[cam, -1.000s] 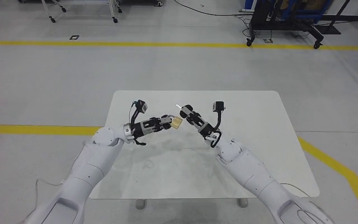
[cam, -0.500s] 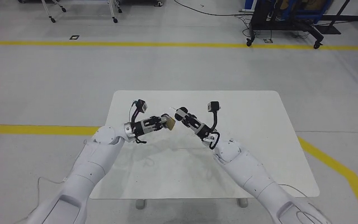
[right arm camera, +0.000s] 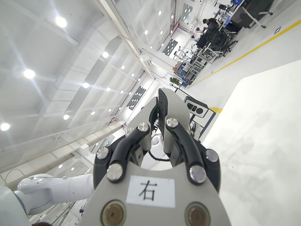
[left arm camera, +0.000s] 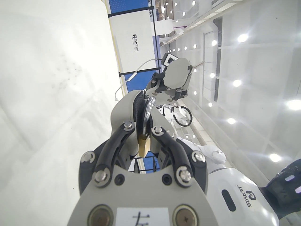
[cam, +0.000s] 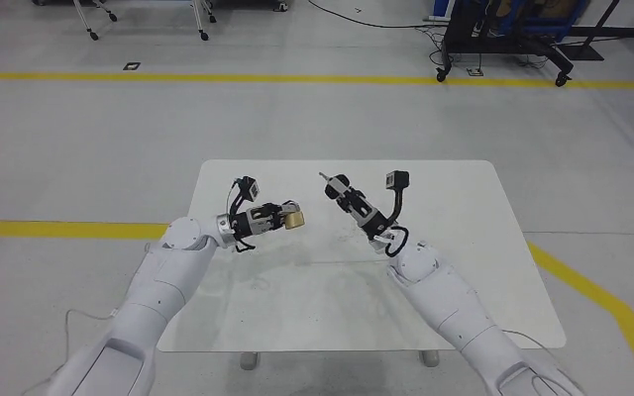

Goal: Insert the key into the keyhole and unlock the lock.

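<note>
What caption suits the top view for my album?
Over a white table, the left claw grips a brass padlock; the right claw holds a small silver key apart.

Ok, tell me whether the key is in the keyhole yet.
Out. The key in the right gripper sits apart from the lock held by the left gripper, table showing between them.

left gripper [cam: 284, 216] clasping lock [cam: 294, 216], right gripper [cam: 331, 183] holding key [cam: 322, 176]

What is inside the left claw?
A small gold lock with a silver loop, pinched in the left claw. Its fingers hold the lock by its loop, and the keyhole cannot be seen.
</note>
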